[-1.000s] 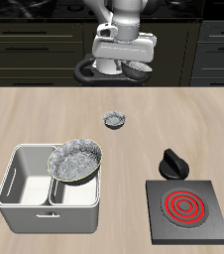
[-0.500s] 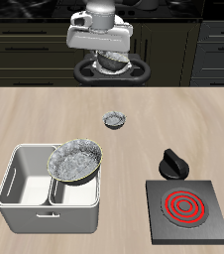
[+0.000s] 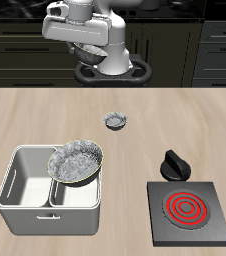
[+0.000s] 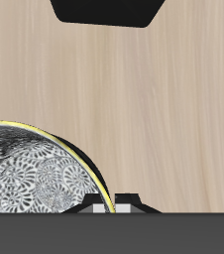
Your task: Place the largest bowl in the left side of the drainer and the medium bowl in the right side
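The largest bowl (image 3: 77, 162) lies tilted in the drainer (image 3: 25, 192), leaning on the centre wall over the compartment nearer the stove. High above the table's back edge, my gripper (image 3: 88, 48) is shut on the medium bowl (image 3: 82, 46), which is mostly visible below the hand in the exterior view. In the wrist view the medium bowl (image 4: 35, 179) shows its mottled inside and its rim sits at my gripper (image 4: 104, 204). The drainer's other compartment holds nothing.
A tiny grey bowl (image 3: 115, 121) sits mid-table. A black stove plate (image 3: 190, 208) with a red coil stands near the front edge, with a black knob-like object (image 3: 174, 163) just behind it. Dark cabinets line the back.
My gripper has swung sideways along the table's back, away from the stove side and slightly higher, carrying the medium bowl with it. Nothing on the table has moved.
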Controlling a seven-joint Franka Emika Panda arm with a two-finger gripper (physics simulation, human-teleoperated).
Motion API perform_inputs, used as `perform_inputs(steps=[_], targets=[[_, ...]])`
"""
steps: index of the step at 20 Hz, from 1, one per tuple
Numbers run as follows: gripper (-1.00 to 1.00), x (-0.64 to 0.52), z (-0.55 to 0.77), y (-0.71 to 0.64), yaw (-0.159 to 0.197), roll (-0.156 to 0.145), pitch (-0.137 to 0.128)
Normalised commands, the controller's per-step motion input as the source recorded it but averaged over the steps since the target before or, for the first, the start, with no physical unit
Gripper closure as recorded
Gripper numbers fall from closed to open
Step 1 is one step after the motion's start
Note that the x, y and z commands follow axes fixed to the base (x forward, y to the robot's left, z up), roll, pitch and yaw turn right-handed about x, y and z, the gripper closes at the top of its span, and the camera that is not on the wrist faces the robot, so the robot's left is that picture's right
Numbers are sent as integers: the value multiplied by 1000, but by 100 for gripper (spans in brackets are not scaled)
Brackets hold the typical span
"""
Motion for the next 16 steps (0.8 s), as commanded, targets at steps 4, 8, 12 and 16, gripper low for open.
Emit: perform_inputs(steps=[4,8,12,16], targets=[[100,194,205,-247,-17,11,14],[100,309,228,-336,-16,8,24],[100,370,128,-188,-29,51,39],[100,441,104,-116,-8,24,20]])
